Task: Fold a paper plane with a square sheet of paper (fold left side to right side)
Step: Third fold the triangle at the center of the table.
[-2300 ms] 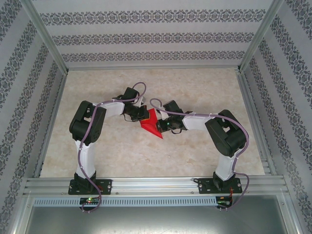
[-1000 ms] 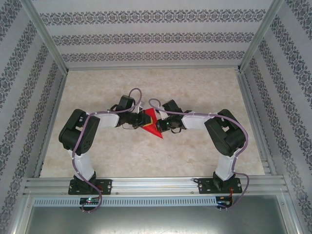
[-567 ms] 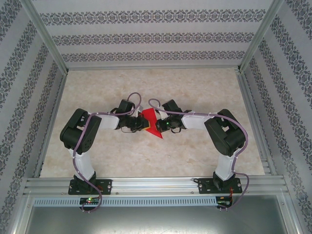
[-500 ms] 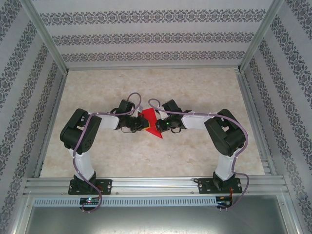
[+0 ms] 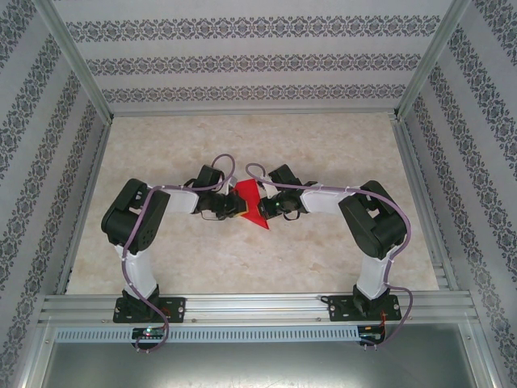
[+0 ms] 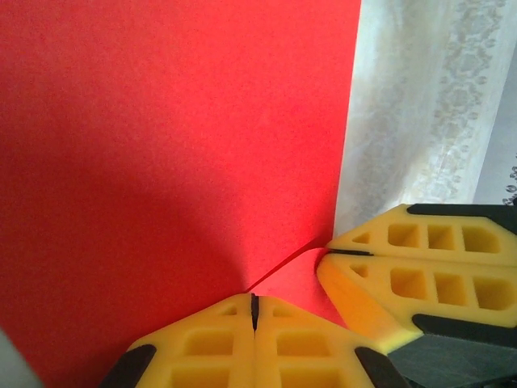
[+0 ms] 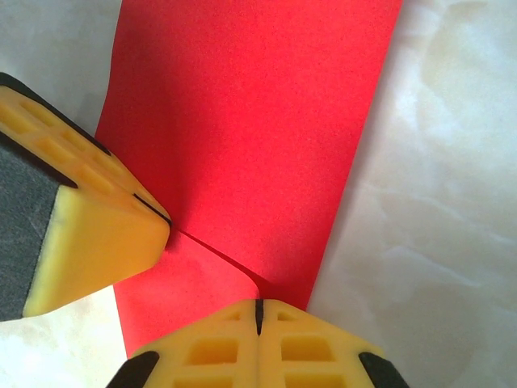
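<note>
The square sheet of paper (image 5: 253, 212) is bright red and folded to a pointed shape. It lies flat on the table's middle, its tip pointing toward the near edge. My left gripper (image 5: 238, 207) is shut, its tip pressed down on the sheet's left part. My right gripper (image 5: 264, 207) is shut too, with its tip on the right part. In the left wrist view the shut left gripper (image 6: 254, 300) touches the paper (image 6: 161, 145) at a flap edge that runs to the right gripper's yellow fingers (image 6: 404, 279). The right wrist view shows the right gripper (image 7: 258, 305) on the paper (image 7: 258, 121), with the left fingers (image 7: 89, 234) opposite.
The pale marbled table (image 5: 323, 145) is walled by patterned panels with aluminium posts (image 5: 77, 61). An aluminium rail (image 5: 258, 307) carrying both arm bases runs along the near edge. Both arms bend inward and meet at the centre.
The left arm has swung its elbow outward and its gripper has settled lower on the paper's left side. The right arm has stayed put. Both grippers stayed shut.
</note>
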Controlling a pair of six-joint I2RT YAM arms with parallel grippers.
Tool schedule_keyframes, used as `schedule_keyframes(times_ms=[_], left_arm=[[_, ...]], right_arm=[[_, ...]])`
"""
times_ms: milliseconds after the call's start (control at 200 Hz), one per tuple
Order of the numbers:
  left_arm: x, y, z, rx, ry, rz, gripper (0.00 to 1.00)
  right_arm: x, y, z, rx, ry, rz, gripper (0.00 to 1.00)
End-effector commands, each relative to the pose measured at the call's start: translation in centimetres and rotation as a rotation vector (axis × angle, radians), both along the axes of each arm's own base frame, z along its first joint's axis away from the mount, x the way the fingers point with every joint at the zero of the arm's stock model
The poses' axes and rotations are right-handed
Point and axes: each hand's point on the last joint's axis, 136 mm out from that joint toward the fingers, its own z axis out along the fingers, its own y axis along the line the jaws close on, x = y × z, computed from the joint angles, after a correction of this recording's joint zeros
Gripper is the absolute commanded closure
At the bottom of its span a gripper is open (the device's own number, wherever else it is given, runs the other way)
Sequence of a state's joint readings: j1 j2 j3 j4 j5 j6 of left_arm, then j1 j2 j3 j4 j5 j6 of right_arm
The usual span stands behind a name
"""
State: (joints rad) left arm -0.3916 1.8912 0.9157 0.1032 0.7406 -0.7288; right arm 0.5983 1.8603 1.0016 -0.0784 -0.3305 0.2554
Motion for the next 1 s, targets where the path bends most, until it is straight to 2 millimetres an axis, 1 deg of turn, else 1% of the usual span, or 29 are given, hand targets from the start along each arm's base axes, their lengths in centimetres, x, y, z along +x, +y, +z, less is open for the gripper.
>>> schedule_keyframes(times_ms=[0, 55, 110, 250, 415, 520, 595, 719, 809, 919, 994], left_arm=[[1.6, 0.0, 3.1, 0.032, -0.085, -0.017, 0.92], [2.4, 0.2, 3.5, 0.046, -0.09, -0.011, 0.92], [3.1, 0.5, 3.2, 0.07, -0.079, -0.006, 0.92], [4.4, 0.5, 1.8, 0.091, -0.044, -0.014, 0.92], [5.2, 0.2, 0.2, 0.115, -0.017, -0.042, 0.92], [5.2, 0.4, -1.0, 0.151, 0.007, -0.058, 0.94], [5.0, 0.6, -1.6, 0.164, 0.02, -0.067, 0.97], [4.4, 1.0, -2.6, 0.19, 0.04, -0.072, 0.98], [4.2, 1.1, -3.1, 0.196, 0.048, -0.071, 0.99], [4.1, 1.2, -3.3, 0.194, 0.049, -0.068, 0.99], [4.0, 1.1, -3.3, 0.194, 0.05, -0.07, 0.99]], right_arm=[[-0.7, -0.1, -1.0, -0.03, 0.03, 0.022, 1.0], [-0.7, 0.0, -0.9, -0.027, 0.029, 0.022, 1.0], [-0.7, 0.0, -1.0, -0.025, 0.031, 0.023, 1.0], [-0.7, 0.1, -0.7, -0.018, 0.026, 0.025, 1.0], [-0.7, 0.4, -0.4, -0.002, 0.024, 0.03, 1.0], [-0.7, 0.7, 0.1, 0.017, 0.019, 0.032, 1.0], [-0.5, 0.8, 0.9, 0.028, 0.005, 0.029, 1.0], [-0.1, 0.8, 2.3, 0.045, -0.016, 0.021, 1.0], [0.3, 0.8, 3.0, 0.055, -0.03, 0.014, 1.0], [0.8, 0.8, 3.0, 0.056, -0.03, 0.009, 1.0], [0.9, 0.7, 2.5, 0.045, -0.02, 0.005, 1.0]])
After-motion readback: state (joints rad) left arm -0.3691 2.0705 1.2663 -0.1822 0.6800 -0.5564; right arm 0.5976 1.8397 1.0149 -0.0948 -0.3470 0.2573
